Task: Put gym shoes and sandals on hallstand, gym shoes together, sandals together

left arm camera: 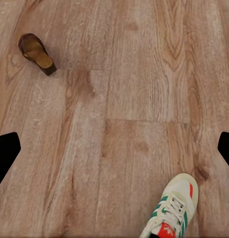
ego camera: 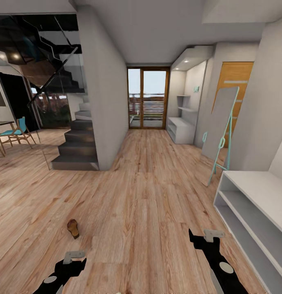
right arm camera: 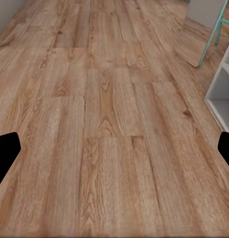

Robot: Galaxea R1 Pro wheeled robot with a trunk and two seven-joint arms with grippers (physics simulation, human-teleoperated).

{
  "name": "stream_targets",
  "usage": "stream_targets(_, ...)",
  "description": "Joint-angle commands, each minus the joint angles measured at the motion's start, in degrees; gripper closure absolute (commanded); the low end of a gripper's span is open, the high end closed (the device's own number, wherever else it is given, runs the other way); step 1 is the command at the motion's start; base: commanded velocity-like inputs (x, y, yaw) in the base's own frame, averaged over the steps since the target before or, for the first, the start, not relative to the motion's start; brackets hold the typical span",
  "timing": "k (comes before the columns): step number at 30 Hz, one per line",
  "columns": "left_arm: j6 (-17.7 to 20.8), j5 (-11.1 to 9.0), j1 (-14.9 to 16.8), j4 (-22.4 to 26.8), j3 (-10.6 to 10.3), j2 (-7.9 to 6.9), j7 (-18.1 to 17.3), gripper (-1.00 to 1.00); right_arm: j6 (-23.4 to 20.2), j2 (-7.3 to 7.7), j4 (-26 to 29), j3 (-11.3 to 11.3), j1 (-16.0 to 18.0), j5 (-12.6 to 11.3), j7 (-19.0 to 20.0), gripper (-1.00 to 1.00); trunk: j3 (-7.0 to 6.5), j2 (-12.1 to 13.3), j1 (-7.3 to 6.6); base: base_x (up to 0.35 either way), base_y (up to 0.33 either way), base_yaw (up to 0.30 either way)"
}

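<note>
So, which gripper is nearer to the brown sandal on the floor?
Left. The left gripper hangs just behind the brown sandal, nearly in line with it. The right gripper is far across the wood floor, beside the grey shoe rack.

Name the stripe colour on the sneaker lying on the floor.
Green stripes on the cream-white gym shoe, clearest in the left wrist view.

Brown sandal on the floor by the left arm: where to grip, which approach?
Judging from the head view, the sandal lies flat on the corridor floor, ahead of the left gripper, which looks open. It is thin, so come straight down from above and pinch across its narrow width near the strap, fingers straddling its two long edges. Nothing crowds it; the gym shoe lies apart.
</note>
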State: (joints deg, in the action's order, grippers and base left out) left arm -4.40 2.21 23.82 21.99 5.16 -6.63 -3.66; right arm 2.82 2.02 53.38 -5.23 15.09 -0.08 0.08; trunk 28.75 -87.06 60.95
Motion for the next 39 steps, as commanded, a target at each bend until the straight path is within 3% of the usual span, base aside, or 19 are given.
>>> stream_targets(1,-0.17,0.23,0.07,-0.04,0.46,0.04,-0.38,-1.0,0.15,0.0,-0.03,-0.03,0.03,-0.01,0.01,-1.0,0.11,-0.03,-0.02,-0.06,0.0,0.0)
stream_targets(21,-0.17,0.25,0.09,0.07,0.44,0.0,-0.38,-1.0,0.08,0.0,-0.03,-0.08,0.03,-0.1,0.01,-1.0,1.79,-0.03,-0.02,-0.009,0.0,0.0)
stream_targets(39,-0.17,0.25,0.09,-0.03,0.54,-0.05,-0.38,-1.0,0.08,0.0,0.05,-0.13,0.03,-0.1,0.01,-1.0,6.67,-7.25,3.93,0.0,0.0,0.0)
